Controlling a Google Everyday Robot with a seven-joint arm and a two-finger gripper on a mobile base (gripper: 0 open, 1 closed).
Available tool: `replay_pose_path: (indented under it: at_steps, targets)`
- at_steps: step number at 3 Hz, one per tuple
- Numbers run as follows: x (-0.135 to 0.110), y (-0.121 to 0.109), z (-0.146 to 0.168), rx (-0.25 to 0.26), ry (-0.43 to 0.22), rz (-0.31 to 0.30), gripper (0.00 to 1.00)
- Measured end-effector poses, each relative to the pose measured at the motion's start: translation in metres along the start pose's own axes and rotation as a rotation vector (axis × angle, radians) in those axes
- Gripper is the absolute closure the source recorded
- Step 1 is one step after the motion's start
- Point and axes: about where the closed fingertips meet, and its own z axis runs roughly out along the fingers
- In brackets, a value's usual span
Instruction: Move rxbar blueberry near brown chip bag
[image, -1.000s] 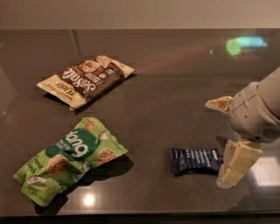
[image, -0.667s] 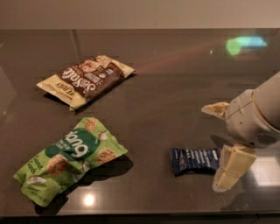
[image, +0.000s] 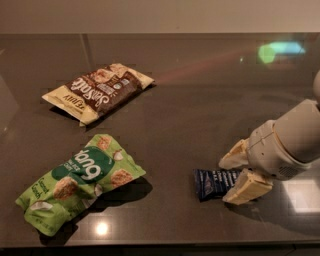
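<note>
The rxbar blueberry (image: 214, 183) lies flat at the worktop's (image: 200, 100) front right, its white print too small to read. The pincer (image: 240, 172) straddles its right end, spread open. Far left, well apart, lies the brown chip bag (image: 100, 91), scripted "Sea Salt", with a green bag (image: 80, 182) nearer.

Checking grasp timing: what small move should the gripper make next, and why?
Probably close the gripper, at lower right, on the rxbar blueberry: its open fingers straddle the bar's right end, and the brown chip bag lies far off at upper left.
</note>
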Motion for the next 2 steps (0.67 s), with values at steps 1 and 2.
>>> replay_pose_path:
  at_steps: [1,2]
  targets:
    - [-0.0013,0.0001,-0.0025,-0.002,0.000,0.000,0.74]
    - [-0.0037,-0.0004,-0.0043,-0.005,-0.009,0.001,0.97]
